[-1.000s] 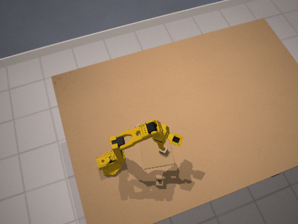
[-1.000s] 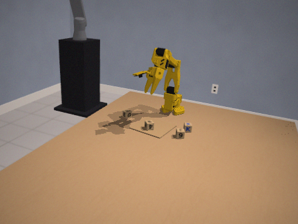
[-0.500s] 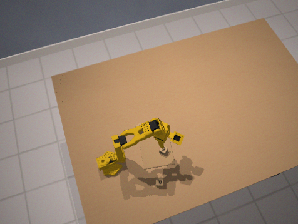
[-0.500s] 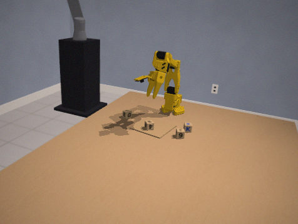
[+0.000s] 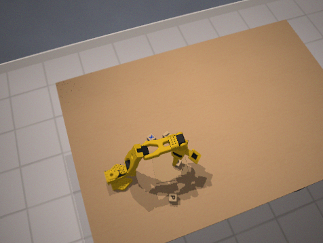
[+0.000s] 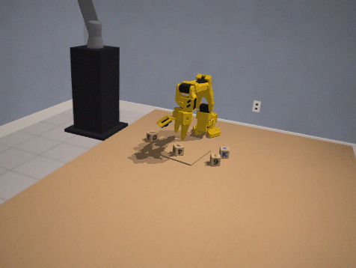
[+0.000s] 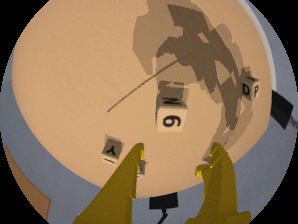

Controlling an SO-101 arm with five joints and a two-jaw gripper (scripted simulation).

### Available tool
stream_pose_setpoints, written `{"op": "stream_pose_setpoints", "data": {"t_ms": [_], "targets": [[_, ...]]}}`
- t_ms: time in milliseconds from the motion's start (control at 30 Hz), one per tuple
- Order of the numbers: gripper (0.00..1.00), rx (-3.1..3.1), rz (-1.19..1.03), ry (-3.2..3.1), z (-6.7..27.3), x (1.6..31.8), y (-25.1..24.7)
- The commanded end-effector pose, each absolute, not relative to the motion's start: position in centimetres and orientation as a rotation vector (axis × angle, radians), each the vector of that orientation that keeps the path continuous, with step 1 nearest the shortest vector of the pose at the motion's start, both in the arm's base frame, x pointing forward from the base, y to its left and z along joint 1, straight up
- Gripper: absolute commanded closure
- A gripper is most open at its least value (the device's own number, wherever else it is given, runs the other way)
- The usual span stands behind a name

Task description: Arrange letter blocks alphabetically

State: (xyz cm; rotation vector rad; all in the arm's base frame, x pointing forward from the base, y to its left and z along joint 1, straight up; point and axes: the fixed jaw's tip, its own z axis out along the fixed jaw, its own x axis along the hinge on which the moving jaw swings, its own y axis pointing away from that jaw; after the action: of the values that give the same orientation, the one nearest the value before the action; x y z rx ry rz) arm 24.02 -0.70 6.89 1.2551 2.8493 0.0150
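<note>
Partly spread gripper, nothing pinched, above a lettered mat block.
Mat: lying flat, risking a drag if the tips press low. Gripper: standing moderately spread, empty; a sideways descent is likely tipping or shoving the block. Mat block: resting upright, one side facing the exterior camera; being cubic, having no long axis.

The claw is coming down closer to the mat and turning its fingers more steeply downward. Behind it, the arm is leaning forward and sinking. The camera plate beside the claw is dropping and tilting. Below the claw, the shadow is changing shape.
</note>
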Motion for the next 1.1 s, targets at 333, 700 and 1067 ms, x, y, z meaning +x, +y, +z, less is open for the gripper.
{"op": "stream_pose_setpoints", "data": {"t_ms": [333, 700, 1067], "targets": [[0.65, 1.266, 0.0, 2.875, 6.1, 24.2, -0.6], [0.65, 1.266, 0.0, 2.875, 6.1, 24.2, -0.6], [0.65, 1.239, 0.04, 2.814, 7.5, 24.8, -0.5]]}}
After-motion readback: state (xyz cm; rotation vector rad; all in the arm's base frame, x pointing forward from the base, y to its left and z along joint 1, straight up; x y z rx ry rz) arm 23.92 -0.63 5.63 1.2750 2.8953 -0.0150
